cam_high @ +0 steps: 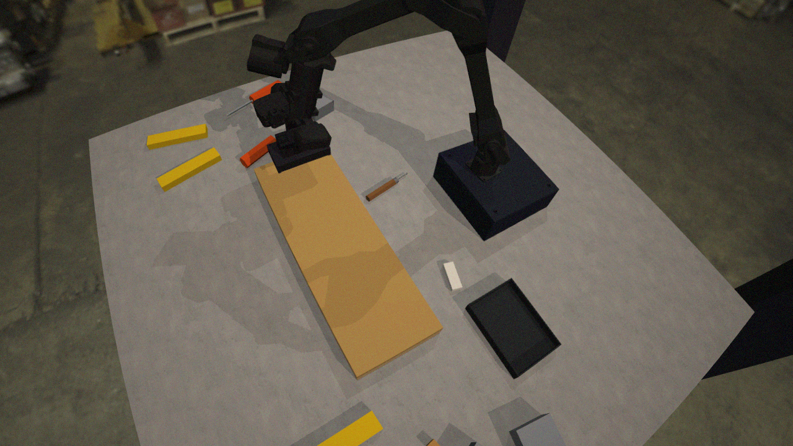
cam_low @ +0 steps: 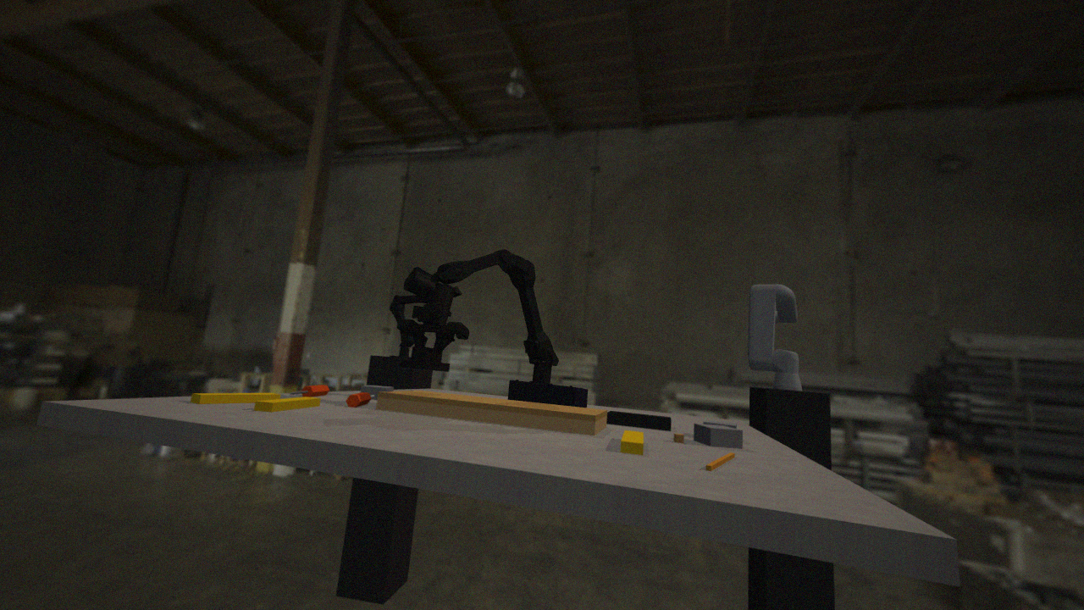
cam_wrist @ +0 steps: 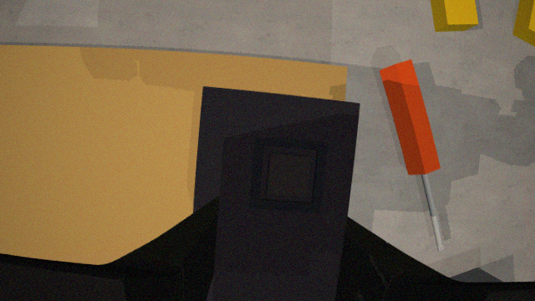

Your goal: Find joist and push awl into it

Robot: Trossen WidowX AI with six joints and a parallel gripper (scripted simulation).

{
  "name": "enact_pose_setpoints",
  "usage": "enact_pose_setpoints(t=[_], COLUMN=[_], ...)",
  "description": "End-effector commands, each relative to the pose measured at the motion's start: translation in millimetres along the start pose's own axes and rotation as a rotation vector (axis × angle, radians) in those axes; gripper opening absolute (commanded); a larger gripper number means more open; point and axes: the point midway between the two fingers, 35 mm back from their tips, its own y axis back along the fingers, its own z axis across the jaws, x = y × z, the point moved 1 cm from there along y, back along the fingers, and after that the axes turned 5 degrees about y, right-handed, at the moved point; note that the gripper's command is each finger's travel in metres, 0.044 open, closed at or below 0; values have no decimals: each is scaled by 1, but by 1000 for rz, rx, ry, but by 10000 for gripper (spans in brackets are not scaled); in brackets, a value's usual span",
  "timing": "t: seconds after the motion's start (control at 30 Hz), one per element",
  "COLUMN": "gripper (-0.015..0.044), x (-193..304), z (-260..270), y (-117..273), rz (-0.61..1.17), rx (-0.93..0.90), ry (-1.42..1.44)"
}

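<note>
Fingers clenched on the dark stud finder, which is held over the far end of the tan floor panel, above its surface in the exterior view. Awl, brown handle, lies on the table between panel and the arm's dark base. Black tray beside the panel's other end; small white block between tray and panel. Orange-handled screwdriver near the panel's far end. Two yellow bars lie beyond it.
</note>
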Motion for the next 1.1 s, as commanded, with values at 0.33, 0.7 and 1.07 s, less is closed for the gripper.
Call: enact_pose_setpoints(t=[0.33,0.7,1.07], gripper=[0,0,0], x=[8,13,16], z=[2,3,3], y=[-31,-46,-58], rz=[1,2,2], rx=[-8,-9,-9], ry=[12,14,15])
